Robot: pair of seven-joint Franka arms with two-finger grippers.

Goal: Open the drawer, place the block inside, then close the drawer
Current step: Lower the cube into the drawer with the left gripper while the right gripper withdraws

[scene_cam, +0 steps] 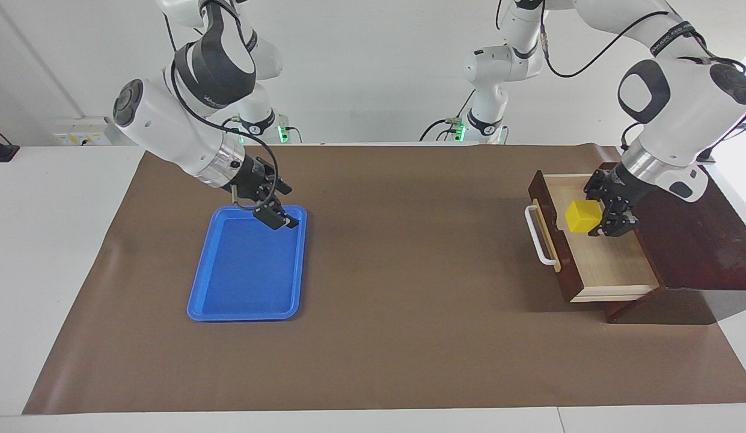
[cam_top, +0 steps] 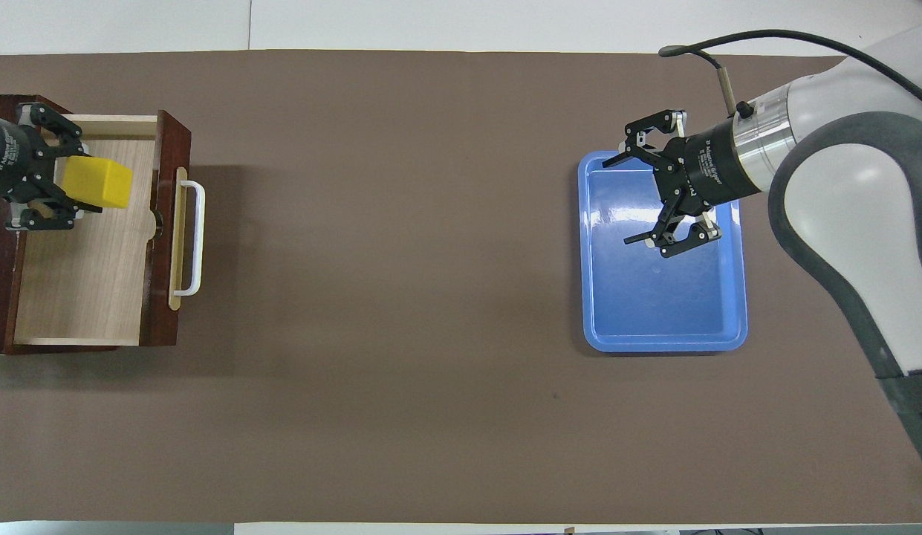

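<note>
The drawer point(scene_cam: 613, 264) stands pulled open at the left arm's end of the table, with its light wood inside bare and its white bar handle point(scene_cam: 538, 237) facing the table's middle. My left gripper point(scene_cam: 595, 215) is shut on the yellow block point(scene_cam: 583, 216) and holds it over the open drawer, near the end that is farther from the robots. The overhead view shows the same: the left gripper point(cam_top: 78, 178), the block point(cam_top: 98, 183), the drawer point(cam_top: 82, 282). My right gripper point(scene_cam: 287, 207) is open and empty over the blue tray.
The blue tray point(scene_cam: 246, 282) lies empty on the brown mat point(scene_cam: 409, 300) toward the right arm's end; it also shows in the overhead view point(cam_top: 661, 312). The dark wooden cabinet point(scene_cam: 691, 234) that houses the drawer stands at the table's edge.
</note>
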